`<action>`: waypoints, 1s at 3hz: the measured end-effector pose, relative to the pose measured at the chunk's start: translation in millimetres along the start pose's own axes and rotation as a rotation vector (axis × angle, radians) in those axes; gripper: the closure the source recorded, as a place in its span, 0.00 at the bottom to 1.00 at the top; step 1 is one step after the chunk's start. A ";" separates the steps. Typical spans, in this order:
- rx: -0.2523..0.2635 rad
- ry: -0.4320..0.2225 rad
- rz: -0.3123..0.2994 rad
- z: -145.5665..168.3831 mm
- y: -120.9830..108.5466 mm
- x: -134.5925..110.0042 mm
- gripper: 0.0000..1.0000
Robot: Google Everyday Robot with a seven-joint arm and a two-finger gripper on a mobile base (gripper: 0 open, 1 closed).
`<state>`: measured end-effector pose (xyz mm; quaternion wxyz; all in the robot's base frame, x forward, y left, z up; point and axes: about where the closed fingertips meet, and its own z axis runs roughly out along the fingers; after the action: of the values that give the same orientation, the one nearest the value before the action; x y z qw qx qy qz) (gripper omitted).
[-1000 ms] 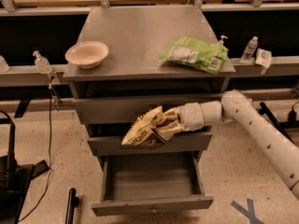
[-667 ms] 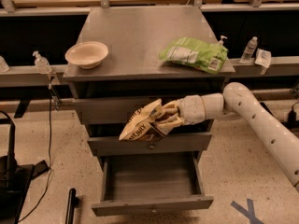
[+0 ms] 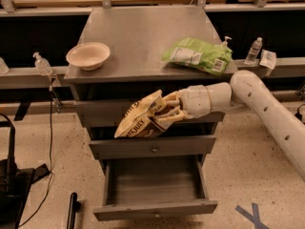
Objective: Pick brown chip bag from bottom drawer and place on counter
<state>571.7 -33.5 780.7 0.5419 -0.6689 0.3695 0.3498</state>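
My gripper [image 3: 164,112] is shut on the brown chip bag [image 3: 138,121], a crinkly brown and cream bag with large lettering. It holds the bag in the air in front of the upper drawers, just below the front edge of the counter [image 3: 143,32]. The white arm reaches in from the right. The bottom drawer [image 3: 155,185] stands pulled open below the bag, and its grey inside holds nothing that I can see.
On the counter a cream bowl [image 3: 88,55] sits at the front left and a light green bag [image 3: 198,55] at the front right. Small bottles [image 3: 42,63] [image 3: 255,50] stand on the side ledges. Dark equipment and a cable lie on the floor at left.
The gripper has lifted the brown chip bag a little higher, from in front of the middle drawer towards the counter's front edge. The bottom drawer stays open.
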 end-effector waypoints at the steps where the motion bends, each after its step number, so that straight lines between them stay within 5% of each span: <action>1: -0.010 -0.020 -0.090 -10.3 -23.0 -43.6 1.00; 2: -0.007 -0.059 -0.200 -43.6 -60.0 -124.8 1.00; 3: -0.009 -0.072 -0.245 -59.0 -78.5 -170.4 1.00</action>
<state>562.1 -61.0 975.2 0.5906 -0.6983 0.2637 0.3066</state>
